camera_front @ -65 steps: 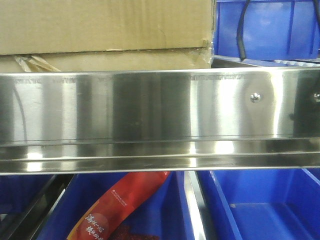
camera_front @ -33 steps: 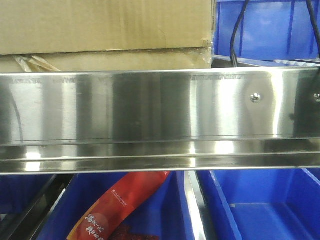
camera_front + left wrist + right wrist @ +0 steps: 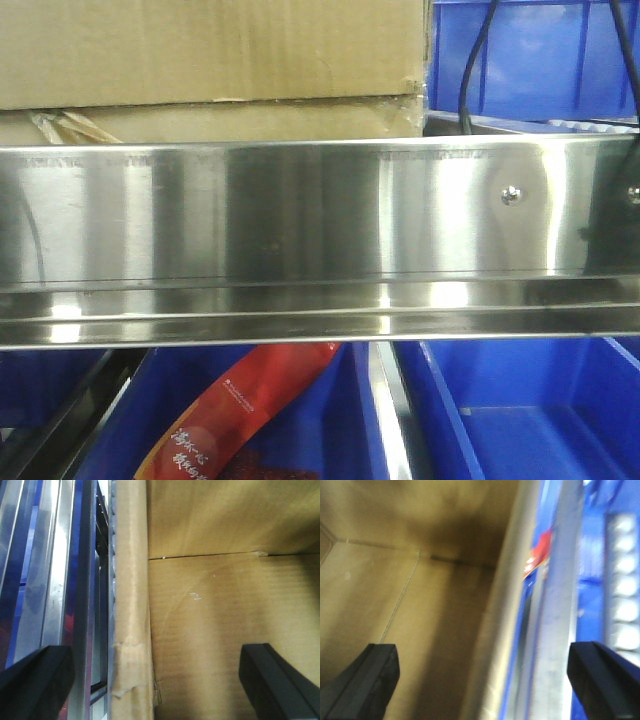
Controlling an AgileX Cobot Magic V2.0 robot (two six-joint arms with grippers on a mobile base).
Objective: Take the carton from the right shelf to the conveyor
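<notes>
A brown cardboard carton (image 3: 210, 60) stands on the upper shelf behind the steel shelf rail (image 3: 320, 230). In the left wrist view my left gripper (image 3: 157, 680) is open, its jaws astride the carton's left wall (image 3: 131, 605): one finger (image 3: 35, 680) outside by the shelf frame, the other over the carton's inside (image 3: 225, 605). In the right wrist view my right gripper (image 3: 482, 680) is open, astride the carton's right wall (image 3: 492, 645), one finger (image 3: 362, 680) inside the carton (image 3: 395, 595), the other outside. Neither gripper shows in the front view.
Blue bins stand on the shelf right of the carton (image 3: 540, 55) and below the rail (image 3: 520, 410). A red snack packet (image 3: 235, 410) lies in a lower blue bin. Black cables (image 3: 475, 60) hang before the upper bin. The steel shelf frame (image 3: 55, 570) runs close beside the carton.
The black cables at the upper right have shifted a little, and a dark reflection has grown at the rail's right end. The carton and shelf have not moved.
</notes>
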